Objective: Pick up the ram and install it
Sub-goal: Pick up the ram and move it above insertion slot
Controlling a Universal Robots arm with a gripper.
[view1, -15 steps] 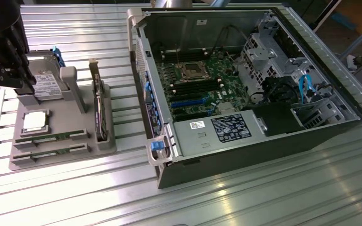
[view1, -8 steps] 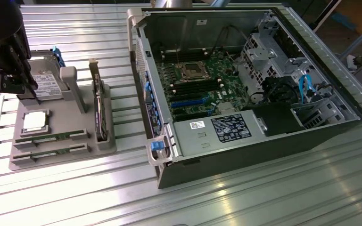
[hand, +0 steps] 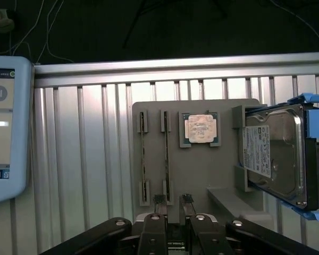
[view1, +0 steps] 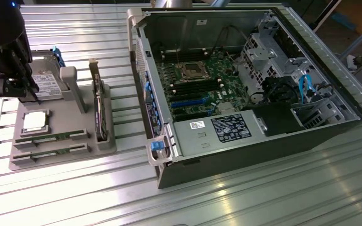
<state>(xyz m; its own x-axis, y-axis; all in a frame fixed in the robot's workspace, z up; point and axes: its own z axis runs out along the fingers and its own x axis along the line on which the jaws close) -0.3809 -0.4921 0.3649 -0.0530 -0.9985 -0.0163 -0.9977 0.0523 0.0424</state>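
Observation:
Two ram sticks (view1: 50,138) (hand: 166,156) stand on edge side by side in slots of a grey holder (view1: 61,157) (hand: 223,175); the second stick (hand: 143,159) is parallel to the first. They are thin green boards. My gripper (view1: 24,87) (hand: 173,200) hangs above the holder and touches nothing. In the exterior view it is over the holder's far left part, beside the hard drive. Its fingertips (hand: 159,200) stand apart with nothing between them, close to one end of the nearer stick.
The holder also carries a silver CPU (view1: 35,120) (hand: 200,129), a hard drive in a blue frame (view1: 45,82) (hand: 276,156) and an upright dark card (view1: 99,110). An open computer case (view1: 332,117) with its motherboard (view1: 197,84) lies at the exterior view's right. A tablet (hand: 5,127) sits on the table.

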